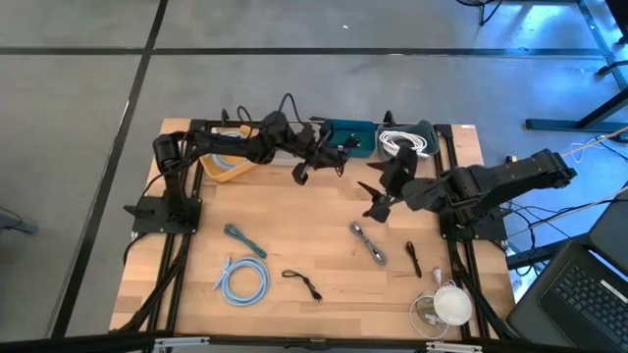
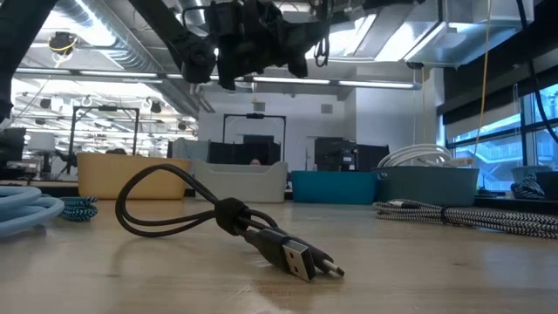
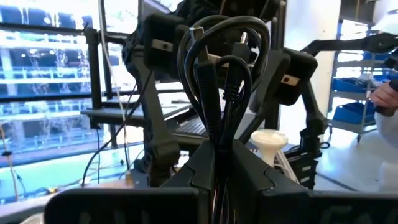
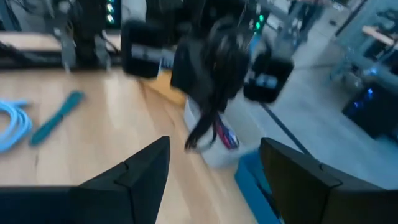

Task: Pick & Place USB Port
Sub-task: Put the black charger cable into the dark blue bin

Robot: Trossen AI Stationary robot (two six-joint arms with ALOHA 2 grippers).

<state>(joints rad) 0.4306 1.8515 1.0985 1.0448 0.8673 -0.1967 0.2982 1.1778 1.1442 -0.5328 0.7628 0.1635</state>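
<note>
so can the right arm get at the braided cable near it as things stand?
Probably yes. The right gripper is open and empty, and the braided cable lies loose on bare wood just in front of it. The left gripper is busy with a black cable.

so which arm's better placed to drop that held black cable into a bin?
Left. Its gripper is shut on the black cable, raised beside the bins at the table's far edge. The right gripper is open, empty and about as high over the table.
</note>
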